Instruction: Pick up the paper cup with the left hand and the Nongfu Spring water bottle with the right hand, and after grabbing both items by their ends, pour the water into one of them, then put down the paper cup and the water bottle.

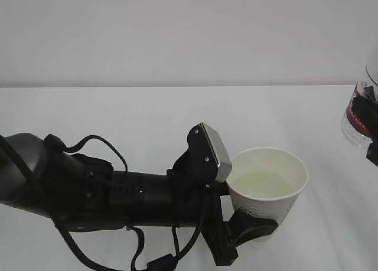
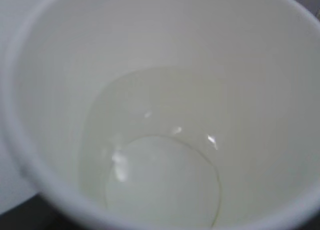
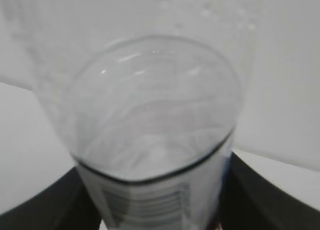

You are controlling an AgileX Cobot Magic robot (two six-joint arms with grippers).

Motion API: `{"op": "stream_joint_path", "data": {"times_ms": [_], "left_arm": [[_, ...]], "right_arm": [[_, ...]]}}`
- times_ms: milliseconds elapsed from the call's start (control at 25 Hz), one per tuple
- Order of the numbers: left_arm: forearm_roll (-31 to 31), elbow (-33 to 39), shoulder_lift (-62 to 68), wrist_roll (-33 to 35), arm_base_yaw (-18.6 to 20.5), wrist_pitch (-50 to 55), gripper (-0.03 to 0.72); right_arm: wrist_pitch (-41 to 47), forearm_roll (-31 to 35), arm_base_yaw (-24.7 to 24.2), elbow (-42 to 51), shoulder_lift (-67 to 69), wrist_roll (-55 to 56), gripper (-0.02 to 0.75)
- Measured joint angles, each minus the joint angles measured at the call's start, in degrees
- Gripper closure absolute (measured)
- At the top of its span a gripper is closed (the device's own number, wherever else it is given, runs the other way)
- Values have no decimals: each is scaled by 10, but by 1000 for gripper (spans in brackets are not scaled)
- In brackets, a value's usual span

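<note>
Left arm stretched low across the counter point(image 1: 118, 117) from the left, its end effector point(image 1: 248, 227) clamped around the paper cup's point(image 1: 267, 188) dotted lower wall, cup upright. Water point(image 2: 160, 175) sat shallow in the cup's bottom. Way off at the right edge, the right end effector point(image 3: 155, 210) gripped the Nongfu Spring water bottle point(image 1: 361, 114) between dark fingers point(image 3: 45, 205), red label partly showing.

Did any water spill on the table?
No spill shows. The clear water sits inside the small white paper cup, held upright by the black left end effector. The white table around it looks dry; nothing else stands out.
</note>
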Motion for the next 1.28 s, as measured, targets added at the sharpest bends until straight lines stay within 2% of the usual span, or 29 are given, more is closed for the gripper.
{"op": "stream_joint_path", "data": {"times_ms": [360,520,840,1040,1280], "left_arm": [[-4,0,0,15,0,-8,176],[-25,0,0,28,0,-8,176],[-31,0,0,50,0,-8,176],[-32,0,0,51,0,-7,177],[-35,0,0,52,0,-7,177]], "right_arm": [[1,128,0,47,0,3,280],[-32,136,0,47,35,6,280],[-177,136,0,46,167,31,280],[-183,136,0,37,237,43,280],[-186,136,0,19,254,49,280]]}}
